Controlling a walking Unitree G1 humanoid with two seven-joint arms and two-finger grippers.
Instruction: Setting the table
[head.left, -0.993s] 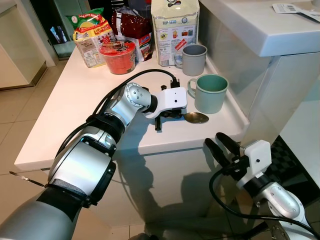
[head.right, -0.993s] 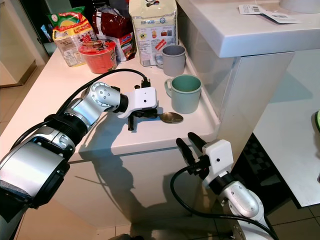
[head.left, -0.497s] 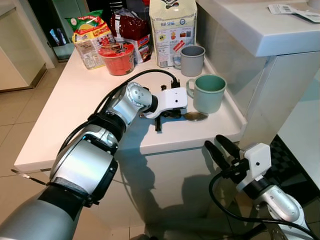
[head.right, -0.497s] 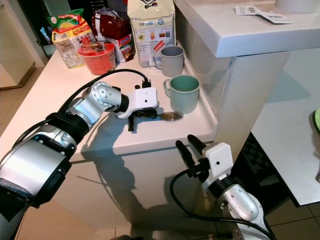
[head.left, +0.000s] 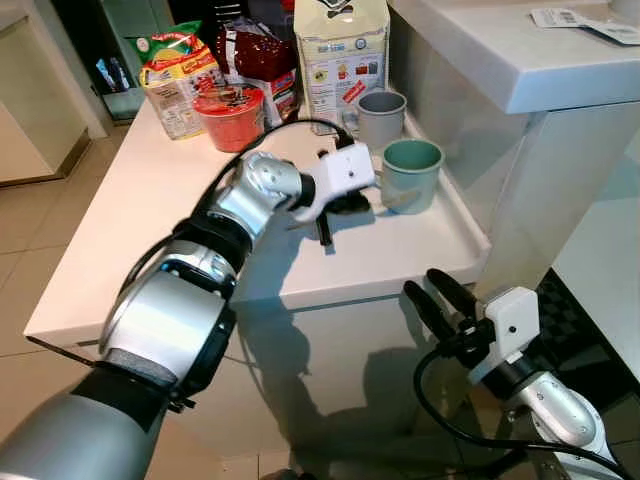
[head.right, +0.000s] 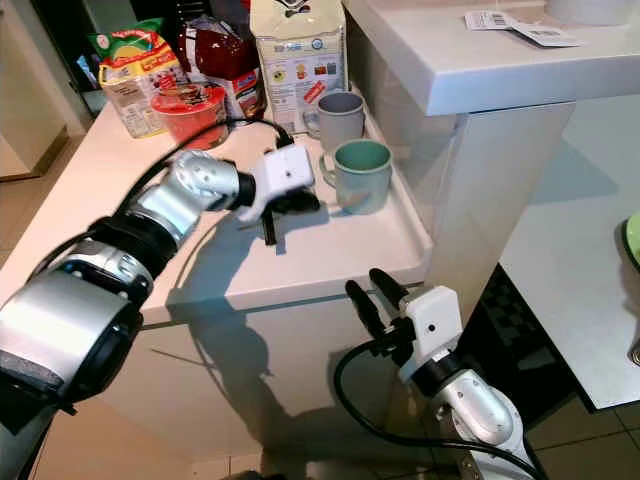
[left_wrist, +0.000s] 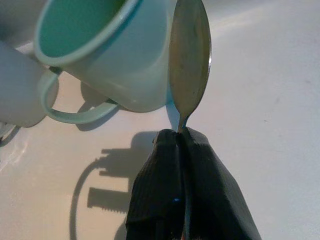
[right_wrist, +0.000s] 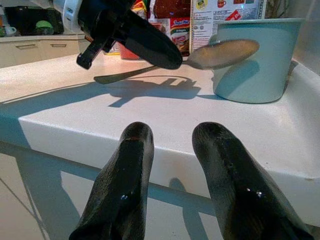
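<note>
- The left claw (head.left: 338, 207) reaches over the white counter (head.left: 150, 190), its two black fingers (left_wrist: 165, 185) pressed together on the handle of a metal spoon (left_wrist: 189, 55).
- The spoon is held clear of the counter: the right wrist view shows it in the air with its shadow on the surface below. Its bowl lies just beside the outer wall of the green mug (head.left: 411, 174), near the rim; whether the two touch cannot be told.
- The green mug stands upright on the counter near its right edge, its handle turned toward the grey mug (head.left: 380, 115) just behind it.
- Behind the grey mug stands a tall white paper bag (head.left: 340, 55) with a printed panel of small pictures and a red slanted label. Its text is too small to read.
- Left of the bag are a dark red packet (head.left: 262, 60), a red instant noodle cup (head.left: 229, 112) with a printed lid, and a yellow and green snack bag (head.left: 174, 80). No brand on them can be made out.
- The right claw (head.left: 430, 300) hangs below the front edge of the counter, its fingers (right_wrist: 125, 180) parted a little and holding nothing.
- On the higher white ledge (head.left: 480, 60) to the right lies a paper tag (head.right: 492, 19) with a barcode.
</note>
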